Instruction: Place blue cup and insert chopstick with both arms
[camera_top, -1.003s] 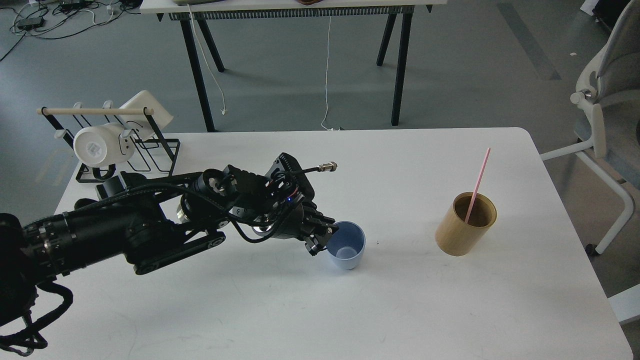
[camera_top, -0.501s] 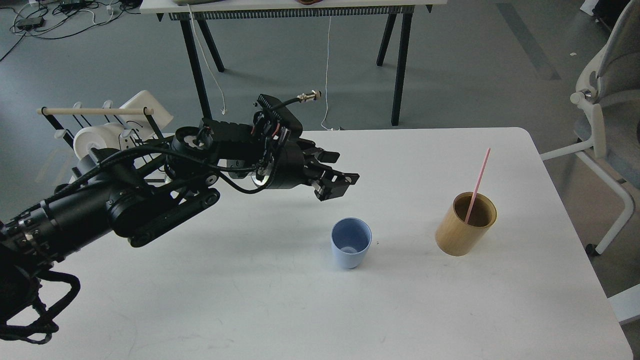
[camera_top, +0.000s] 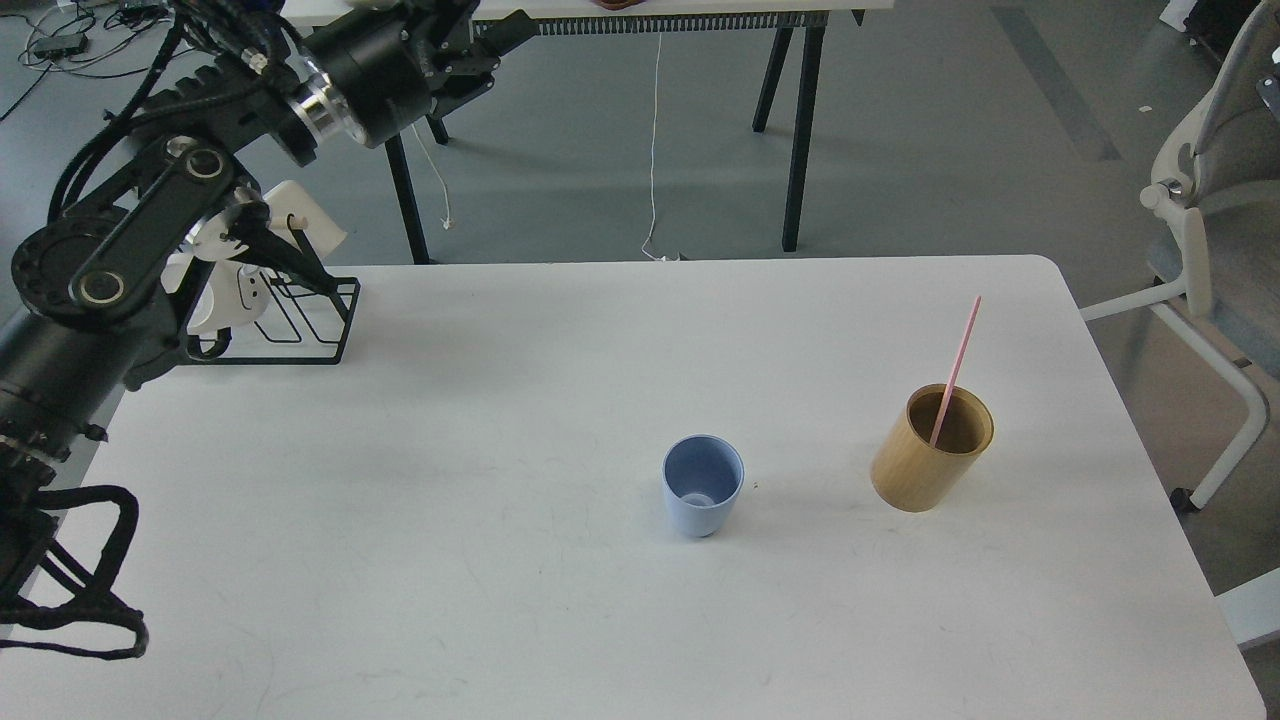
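Observation:
The blue cup stands upright and empty on the white table, slightly right of centre, with nothing touching it. To its right, the pink chopstick leans inside the tan wooden holder, its upper end sticking out above the rim. My left gripper is raised high at the top left, far above and behind the cup, its fingers apart and holding nothing. My right arm is out of view.
A black wire rack with white mugs sits at the table's back left corner, partly hidden by my left arm. A black-legged table stands behind, and a white chair at the right.
My left gripper let go of the blue cup, then rose and swung back to the upper left, well away from it. The cup stays upright where it was set down.

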